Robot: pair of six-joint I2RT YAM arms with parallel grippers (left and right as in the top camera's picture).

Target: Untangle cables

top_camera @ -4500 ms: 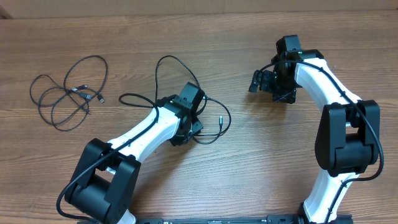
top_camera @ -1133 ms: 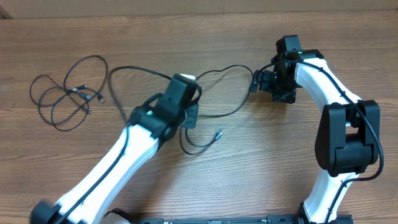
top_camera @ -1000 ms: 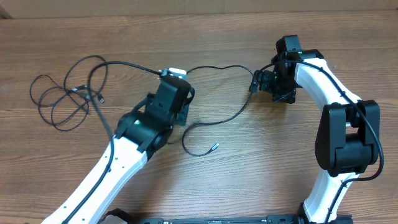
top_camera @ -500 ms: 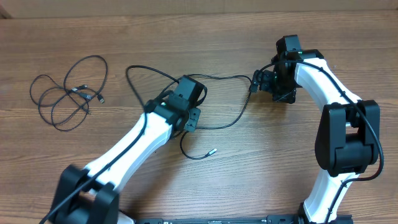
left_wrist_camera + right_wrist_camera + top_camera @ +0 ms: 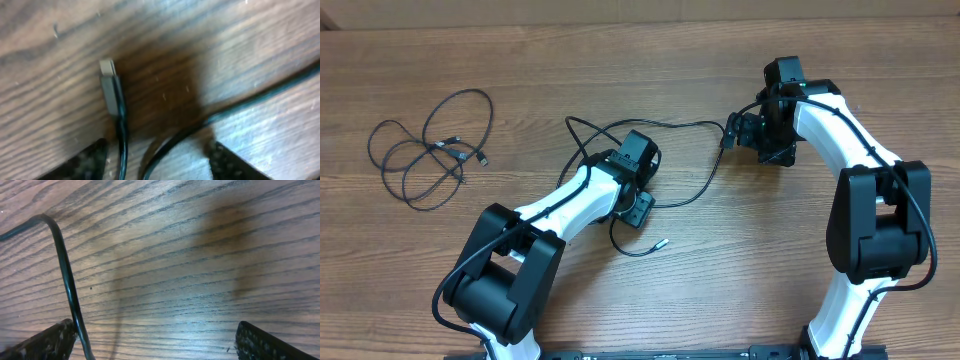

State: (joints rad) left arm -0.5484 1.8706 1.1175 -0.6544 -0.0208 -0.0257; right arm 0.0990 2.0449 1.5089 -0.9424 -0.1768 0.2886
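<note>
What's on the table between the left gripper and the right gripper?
One black cable curves over the wooden table from the left gripper toward the right gripper, seen in the overhead view.

Brown wood-grain table (image 5: 380, 260), possibly laminate

Surface (image 5: 720, 290): brown wood, with grain lines running left to right across the whole overhead view. Paler tan strip (image 5: 650, 8) along its far edge. Both wrist views, close in: same streaked grain, with soft dark shadow patches (image 5: 235, 245) lying on the wood.
</note>
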